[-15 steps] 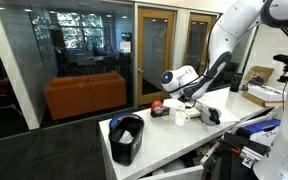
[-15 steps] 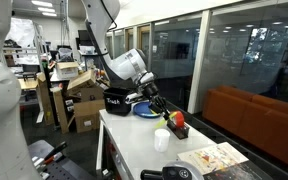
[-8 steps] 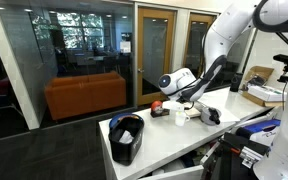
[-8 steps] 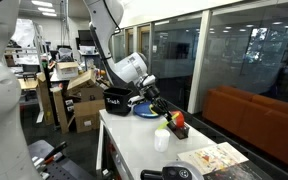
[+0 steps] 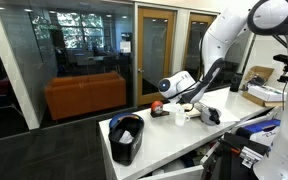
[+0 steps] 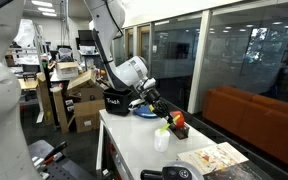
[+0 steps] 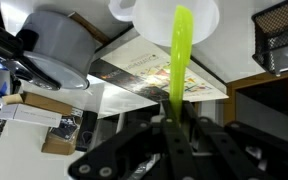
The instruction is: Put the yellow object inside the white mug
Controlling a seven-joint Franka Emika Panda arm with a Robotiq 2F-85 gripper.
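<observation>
1. Glass office walls stand behind the white bench [image 5: 162,142] in an exterior view. The gripper [image 5: 187,103] hangs just above the white mug [image 5: 181,117].
2. In an exterior view, the yellow object [image 6: 165,124] points down from the gripper toward the mug.
3. Wrist view: the fingers [image 7: 134,148] are pinched tight around the strip's middle, and its tip lies over the mug's mouth. The placing step looks nearly done. Next should be lowering it slightly, then releasing.

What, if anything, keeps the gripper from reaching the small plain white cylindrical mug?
Nothing visible, so probably yes: in the wrist view the thin yellow-green strip held by the gripper points straight at the small white mug, nothing between.
</observation>
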